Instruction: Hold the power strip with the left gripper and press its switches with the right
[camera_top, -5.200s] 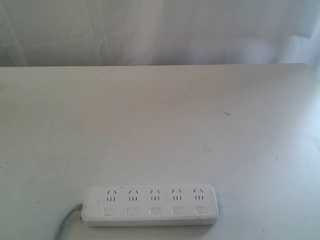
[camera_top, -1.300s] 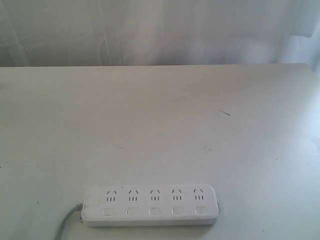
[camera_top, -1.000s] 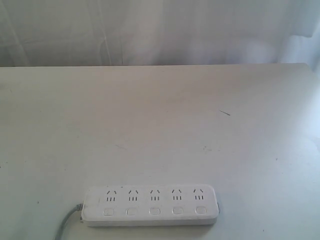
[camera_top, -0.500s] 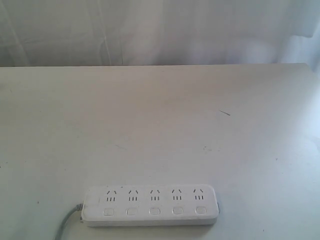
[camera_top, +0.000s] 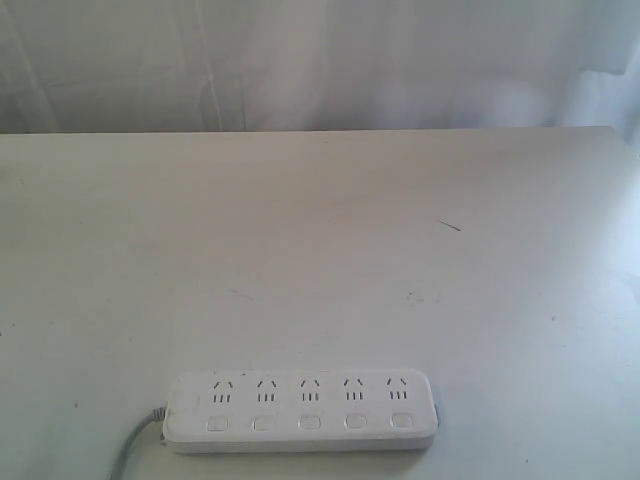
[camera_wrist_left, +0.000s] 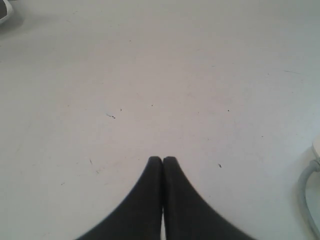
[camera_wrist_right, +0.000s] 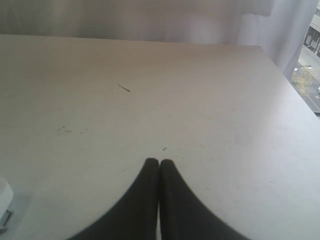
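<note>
Left gripper (camera_wrist_left: 162, 160) and right gripper (camera_wrist_right: 159, 162) both fully closed, empty, over bare tabletop (camera_top: 320, 250); power strip (camera_top: 302, 411) lies flat at the near edge, long axis left-right, cord (camera_wrist_left: 309, 197) end toward left gripper, neither gripper touching it.

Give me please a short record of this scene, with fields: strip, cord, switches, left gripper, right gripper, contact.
strip: power strip lies flat near the front edge of the table
cord: grey cord leaves its left end
switches: five switches, one below each socket
left gripper: left gripper shut, empty, over bare table
right gripper: right gripper shut, empty, over bare table
contact: neither gripper touches the strip
</note>
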